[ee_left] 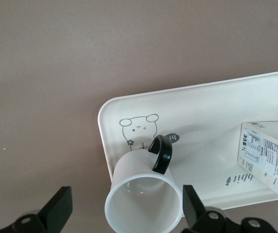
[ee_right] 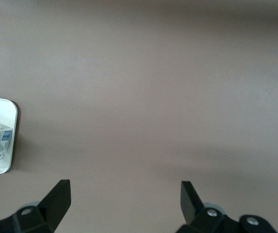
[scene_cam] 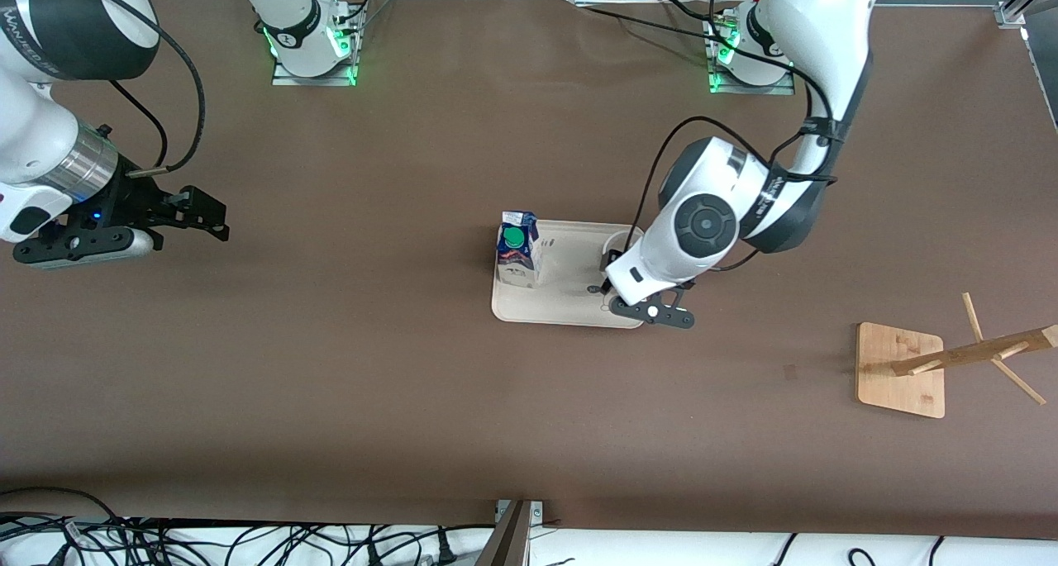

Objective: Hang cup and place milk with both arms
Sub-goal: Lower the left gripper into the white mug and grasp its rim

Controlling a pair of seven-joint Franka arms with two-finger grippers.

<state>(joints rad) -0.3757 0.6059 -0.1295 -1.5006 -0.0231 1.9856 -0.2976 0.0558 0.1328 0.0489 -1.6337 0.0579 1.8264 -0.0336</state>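
The white cup [ee_left: 143, 196] stands upright on the cream tray [ee_left: 202, 104], at the tray's end toward the left arm, with its black loop handle [ee_left: 161, 153] turned toward the tray's middle. My left gripper [ee_left: 126, 204] is open and low over the cup, a finger on each side of the rim, not closed on it. In the front view the left wrist hides most of the cup [scene_cam: 617, 240] and the left gripper [scene_cam: 606, 275]. The blue and white milk [scene_cam: 518, 248] stands on the tray's other end. My right gripper [scene_cam: 198, 215] waits open and empty over bare table.
A wooden rack with a square base [scene_cam: 901, 369] and slanted pegs [scene_cam: 992, 347] stands toward the left arm's end of the table, nearer the front camera than the tray [scene_cam: 562, 310]. Cables lie along the table's front edge.
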